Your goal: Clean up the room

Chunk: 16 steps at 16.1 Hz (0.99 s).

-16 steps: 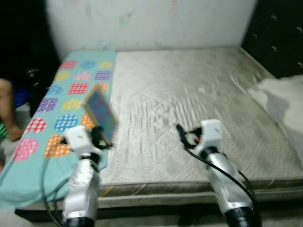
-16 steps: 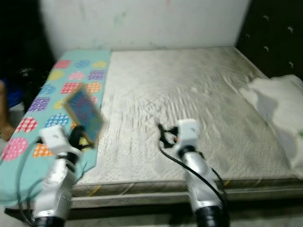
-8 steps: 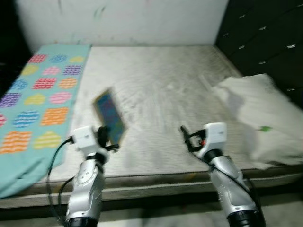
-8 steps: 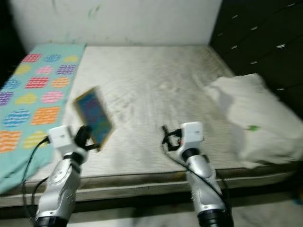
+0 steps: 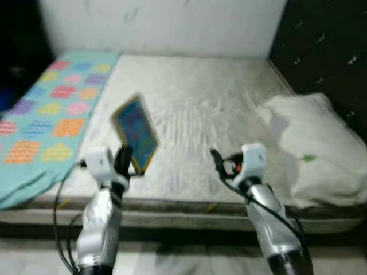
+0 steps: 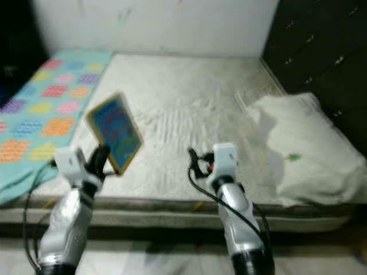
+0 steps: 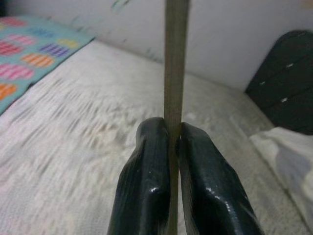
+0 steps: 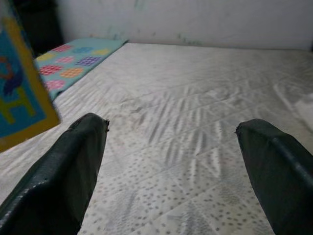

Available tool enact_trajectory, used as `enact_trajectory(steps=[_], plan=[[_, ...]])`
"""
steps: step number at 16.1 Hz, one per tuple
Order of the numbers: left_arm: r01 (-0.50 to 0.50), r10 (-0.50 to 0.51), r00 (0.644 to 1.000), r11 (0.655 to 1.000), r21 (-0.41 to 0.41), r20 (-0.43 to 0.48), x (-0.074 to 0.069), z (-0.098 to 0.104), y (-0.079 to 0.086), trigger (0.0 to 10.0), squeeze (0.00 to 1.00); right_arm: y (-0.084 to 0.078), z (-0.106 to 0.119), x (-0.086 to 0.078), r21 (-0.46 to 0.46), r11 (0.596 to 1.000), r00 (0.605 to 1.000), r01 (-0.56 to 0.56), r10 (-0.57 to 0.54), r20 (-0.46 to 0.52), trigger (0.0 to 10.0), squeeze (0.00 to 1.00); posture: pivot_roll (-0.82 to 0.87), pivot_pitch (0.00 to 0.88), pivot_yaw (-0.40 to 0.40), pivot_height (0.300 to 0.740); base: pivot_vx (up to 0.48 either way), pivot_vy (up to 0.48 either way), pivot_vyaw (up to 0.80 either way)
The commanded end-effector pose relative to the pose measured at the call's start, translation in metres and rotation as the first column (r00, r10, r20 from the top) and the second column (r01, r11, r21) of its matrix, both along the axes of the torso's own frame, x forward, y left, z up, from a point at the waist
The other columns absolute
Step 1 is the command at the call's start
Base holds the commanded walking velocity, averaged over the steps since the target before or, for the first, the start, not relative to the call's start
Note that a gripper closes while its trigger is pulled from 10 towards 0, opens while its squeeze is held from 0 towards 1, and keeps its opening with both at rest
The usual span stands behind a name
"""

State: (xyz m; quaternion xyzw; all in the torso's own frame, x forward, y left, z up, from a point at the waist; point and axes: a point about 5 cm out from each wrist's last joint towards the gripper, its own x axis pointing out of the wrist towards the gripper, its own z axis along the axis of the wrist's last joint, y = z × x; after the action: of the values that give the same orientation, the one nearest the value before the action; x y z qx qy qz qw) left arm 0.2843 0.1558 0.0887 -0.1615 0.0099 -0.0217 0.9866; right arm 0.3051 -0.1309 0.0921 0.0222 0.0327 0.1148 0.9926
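Observation:
A thin book (image 5: 135, 131) with a blue cover and yellow border stands tilted above the front edge of the bare mattress (image 5: 189, 109). My left gripper (image 5: 124, 162) is shut on its lower edge; in the left wrist view the book's edge (image 7: 174, 63) rises from between the two black fingers (image 7: 146, 186). My right gripper (image 5: 217, 160) hovers open over the mattress front, its fingers (image 8: 73, 171) spread wide with nothing between them. The book's corner (image 8: 19, 98) shows beside it in the right wrist view.
A teal blanket (image 5: 51, 114) with coloured dots lies along the mattress's left side. A white pillow (image 5: 309, 149) rests at the right, against a dark tufted headboard (image 5: 321, 46). A white wall (image 5: 160, 23) stands behind the bed.
The camera has shifted, so the bed sits differently in the picture. The book stays clamped in my left gripper, and the right gripper stays open.

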Motion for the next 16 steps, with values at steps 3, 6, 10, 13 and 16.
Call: enact_trajectory(steps=[3, 6, 10, 13, 16], plan=[[0.006, -0.006, 0.998, 1.000, -0.001, 0.058, 0.0056, 0.0132, 0.0004, 10.0, 0.00, -0.0009, 0.0031, 0.0012, -0.005, 1.000, 1.000, 0.002, -0.002, 0.009, 10.0, 0.00, -0.11, 0.019, -0.011, 0.740, 0.251, 0.000, 0.00], [0.012, -0.012, 0.998, 1.000, -0.004, 0.060, 0.0058, 0.0132, -0.0007, 10.0, 0.00, -0.0004, 0.0031, 0.0018, -0.004, 1.000, 1.000, 0.003, -0.003, 0.010, 10.0, 0.00, -0.11, 0.018, -0.010, 0.740, 0.264, 0.000, 0.00], [0.013, -0.013, 0.998, 1.000, -0.003, 0.059, 0.0060, 0.0132, -0.0008, 10.0, 0.00, -0.0001, 0.0024, 0.0015, -0.004, 1.000, 1.000, 0.004, -0.004, 0.008, 10.0, 0.00, -0.11, 0.018, -0.011, 0.740, 0.287, 0.000, 0.00], [-0.002, 0.003, 0.999, 1.000, -0.015, 0.046, 0.0063, 0.0121, -0.0012, 10.0, 0.00, -0.0024, 0.0013, 0.0009, -0.007, 1.000, 1.000, 0.012, -0.012, 0.006, 10.0, 0.00, -0.11, 0.019, -0.010, 0.740, 0.194, 0.000, 0.00], [-0.018, 0.019, 1.000, 0.999, -0.026, 0.020, 0.0077, 0.0098, -0.0038, 10.0, 0.00, -0.0054, -0.0001, 0.0003, -0.011, 1.000, 1.000, 0.021, -0.021, 0.002, 10.0, 0.00, -0.11, 0.019, -0.009, 0.740, 0.000, 0.000, 0.00]])
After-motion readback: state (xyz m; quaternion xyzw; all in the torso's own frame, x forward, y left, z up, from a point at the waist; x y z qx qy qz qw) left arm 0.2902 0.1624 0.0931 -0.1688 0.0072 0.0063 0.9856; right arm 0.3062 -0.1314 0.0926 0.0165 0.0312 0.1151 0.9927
